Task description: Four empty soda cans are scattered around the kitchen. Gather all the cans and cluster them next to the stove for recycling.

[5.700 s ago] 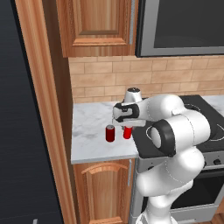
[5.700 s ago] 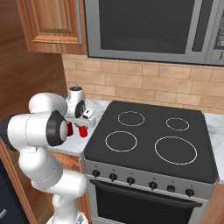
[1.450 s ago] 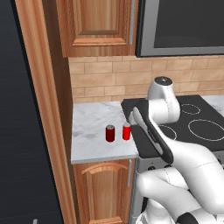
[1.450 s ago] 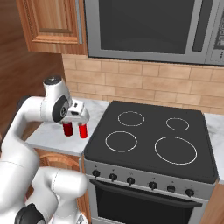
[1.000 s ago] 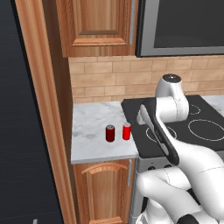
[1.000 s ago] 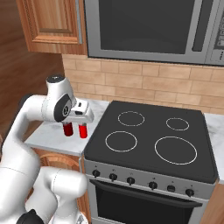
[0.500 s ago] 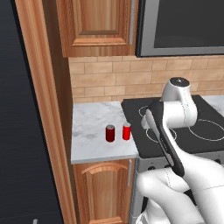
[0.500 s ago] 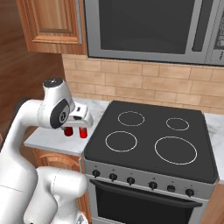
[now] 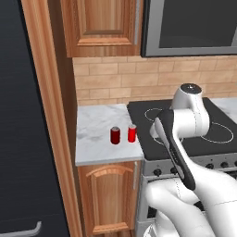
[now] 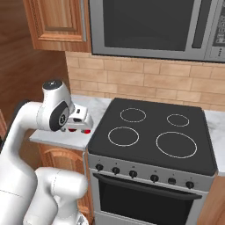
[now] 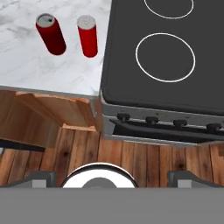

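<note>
Two red soda cans upright on the marble counter [image 9: 99, 129], darker can [image 9: 115, 135] and brighter can [image 9: 132, 133] side by side, apart by about a can's width, just left of the stove [image 9: 152, 109] edge. Same pair seen from above in the hand view: darker can [image 11: 50, 33], brighter can [image 11: 87, 36], stove cooktop [image 11: 131, 74] alongside.

Compared with a few seconds back: gripper then low over the cans, now lifted and pulled back off the counter, arm folded up and swung toward the stove front. Gripper [image 10: 79, 122] empty, jaws spread wide, holding nothing; in the hand view, fingertips [image 11: 40, 177] far apart above the wood floor [image 11: 131, 157] and oven knobs.

Meaning for the task, as a judgement: second can delivered and released beside the first, both standing stable. Half the cluster in place; remaining two cans not at the stove yet, so next step likely a drive off to fetch another.
</note>
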You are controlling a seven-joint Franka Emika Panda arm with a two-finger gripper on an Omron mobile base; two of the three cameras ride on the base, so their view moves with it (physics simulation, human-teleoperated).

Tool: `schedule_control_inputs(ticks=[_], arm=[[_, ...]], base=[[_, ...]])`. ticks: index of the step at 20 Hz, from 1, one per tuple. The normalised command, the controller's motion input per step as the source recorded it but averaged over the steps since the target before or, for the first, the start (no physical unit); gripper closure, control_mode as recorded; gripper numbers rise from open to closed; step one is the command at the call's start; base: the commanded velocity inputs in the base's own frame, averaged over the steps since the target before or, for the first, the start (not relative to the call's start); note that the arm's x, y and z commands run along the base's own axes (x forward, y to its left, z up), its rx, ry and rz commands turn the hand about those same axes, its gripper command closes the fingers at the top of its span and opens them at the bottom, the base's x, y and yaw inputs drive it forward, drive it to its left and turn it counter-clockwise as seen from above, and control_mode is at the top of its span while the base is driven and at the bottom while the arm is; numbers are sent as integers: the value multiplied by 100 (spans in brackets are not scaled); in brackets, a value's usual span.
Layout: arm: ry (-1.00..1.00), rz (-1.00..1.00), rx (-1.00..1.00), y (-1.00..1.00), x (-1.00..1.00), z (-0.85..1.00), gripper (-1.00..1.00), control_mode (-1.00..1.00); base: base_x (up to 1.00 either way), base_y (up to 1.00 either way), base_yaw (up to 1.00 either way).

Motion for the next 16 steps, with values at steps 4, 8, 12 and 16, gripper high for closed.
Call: schedule_control_inputs(ticks=[4, 8, 12, 16], arm=[[0, 0, 0, 0, 0, 0, -100, 100], [0, 0, 0, 0, 0, 0, -100, 100], [0, 0, 0, 0, 0, 0, -100, 100], [0, 0, 0, 0, 0, 0, -100, 100]], base=[[-83, 0, 0], [-89, 0, 0], [-92, 3, 0], [-47, 29, 30]])
